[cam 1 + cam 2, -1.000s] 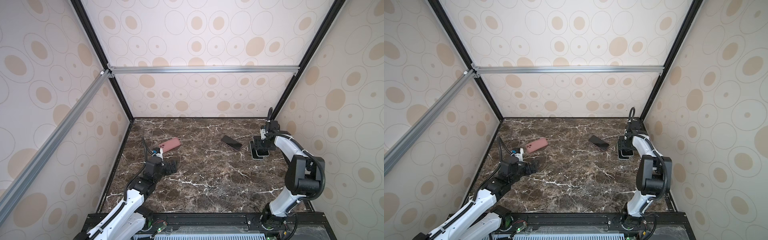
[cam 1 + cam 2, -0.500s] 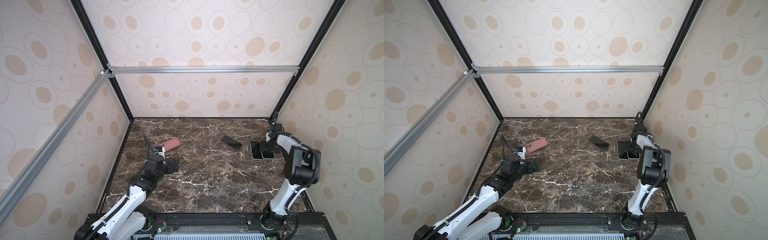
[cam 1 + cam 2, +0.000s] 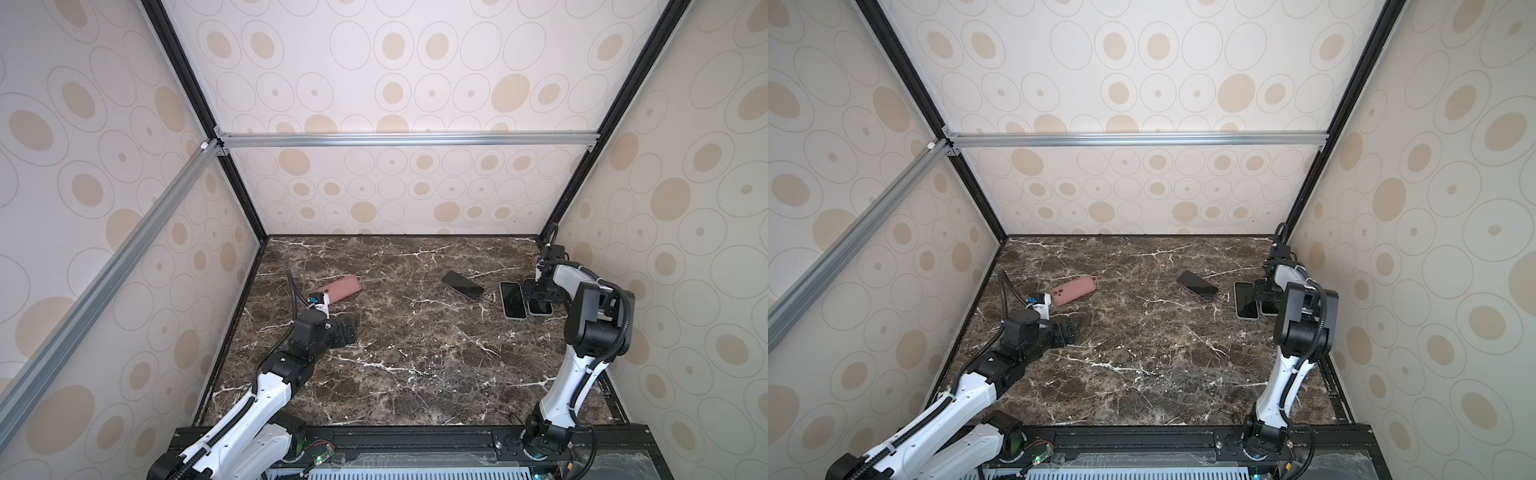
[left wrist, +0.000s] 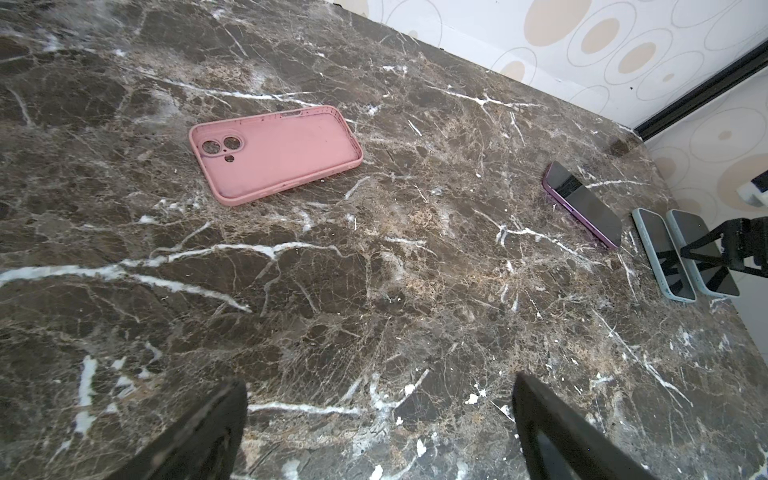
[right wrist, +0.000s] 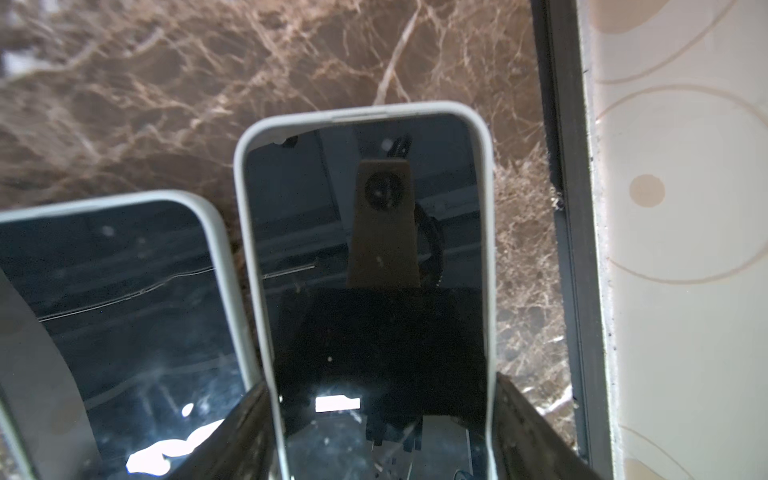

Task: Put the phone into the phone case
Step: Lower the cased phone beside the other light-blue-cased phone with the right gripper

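The pink phone case lies hollow side up at the left of the marble floor. A phone with a pale rim and dark screen lies low by the right wall. My right gripper is shut across its width, one finger pressed on each long edge. My left gripper hangs open just in front of the case, with only bare marble between its fingers.
A second pale-rimmed phone lies right beside the gripped one. A purple phone lies slanted nearer the middle. The right wall and its black floor rail run close past the right gripper.
The right arm's elbow has shifted slightly away from the right wall and its gripper has shifted right, onto the rightmost phone. The left arm has barely moved.
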`<state>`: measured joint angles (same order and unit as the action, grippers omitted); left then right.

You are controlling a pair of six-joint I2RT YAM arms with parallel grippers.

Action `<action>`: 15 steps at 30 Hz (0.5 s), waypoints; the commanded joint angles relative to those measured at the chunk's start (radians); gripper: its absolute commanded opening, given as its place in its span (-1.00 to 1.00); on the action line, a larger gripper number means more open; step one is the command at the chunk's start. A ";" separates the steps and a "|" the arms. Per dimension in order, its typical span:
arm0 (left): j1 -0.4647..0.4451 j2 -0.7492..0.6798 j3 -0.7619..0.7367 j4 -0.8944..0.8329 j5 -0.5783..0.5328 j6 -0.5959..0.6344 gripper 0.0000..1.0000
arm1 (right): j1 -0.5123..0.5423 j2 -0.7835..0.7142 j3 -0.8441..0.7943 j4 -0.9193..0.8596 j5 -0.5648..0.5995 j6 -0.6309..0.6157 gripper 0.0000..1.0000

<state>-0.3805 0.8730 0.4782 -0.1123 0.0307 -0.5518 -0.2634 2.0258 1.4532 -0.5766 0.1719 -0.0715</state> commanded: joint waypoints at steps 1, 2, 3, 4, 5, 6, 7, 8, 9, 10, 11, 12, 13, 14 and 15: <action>0.007 -0.011 0.019 -0.001 -0.018 0.020 1.00 | -0.008 0.020 0.041 -0.020 -0.001 0.008 -0.65; 0.006 -0.012 0.020 0.002 -0.018 0.020 1.00 | -0.010 0.027 0.049 -0.031 -0.007 0.011 -0.62; 0.008 -0.011 0.020 0.001 -0.020 0.020 1.00 | -0.010 0.036 0.058 -0.040 -0.012 0.014 -0.59; 0.007 -0.010 0.019 0.000 -0.019 0.020 1.00 | -0.010 0.042 0.063 -0.046 -0.015 0.016 -0.55; 0.007 -0.011 0.020 -0.001 -0.020 0.020 1.00 | -0.010 0.046 0.065 -0.051 -0.020 0.018 -0.52; 0.007 -0.013 0.020 -0.003 -0.020 0.020 1.00 | -0.010 0.049 0.067 -0.056 -0.022 0.021 -0.48; 0.007 -0.016 0.019 -0.005 -0.021 0.019 1.00 | -0.010 0.052 0.067 -0.060 -0.020 0.023 -0.44; 0.006 -0.019 0.018 -0.006 -0.024 0.018 1.00 | -0.010 0.053 0.067 -0.065 -0.020 0.029 -0.38; 0.007 -0.021 0.017 -0.007 -0.026 0.016 1.00 | -0.009 0.053 0.065 -0.068 -0.022 0.032 -0.32; 0.006 -0.023 0.015 -0.007 -0.027 0.015 1.00 | -0.010 0.051 0.063 -0.068 -0.024 0.034 -0.26; 0.007 -0.025 0.016 -0.007 -0.028 0.015 1.00 | -0.010 0.051 0.061 -0.068 -0.025 0.033 -0.20; 0.007 -0.024 0.017 -0.009 -0.028 0.015 1.00 | -0.010 0.051 0.061 -0.070 -0.023 0.034 -0.15; 0.006 -0.023 0.017 -0.010 -0.028 0.015 1.00 | -0.010 0.052 0.062 -0.075 -0.022 0.035 -0.11; 0.006 -0.024 0.017 -0.010 -0.028 0.015 1.00 | -0.010 0.051 0.064 -0.079 -0.022 0.035 -0.06; 0.006 -0.025 0.017 -0.010 -0.028 0.015 1.00 | -0.010 0.052 0.064 -0.084 -0.020 0.037 -0.01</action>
<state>-0.3775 0.8600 0.4782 -0.1131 0.0181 -0.5522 -0.2699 2.0666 1.4921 -0.6216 0.1509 -0.0448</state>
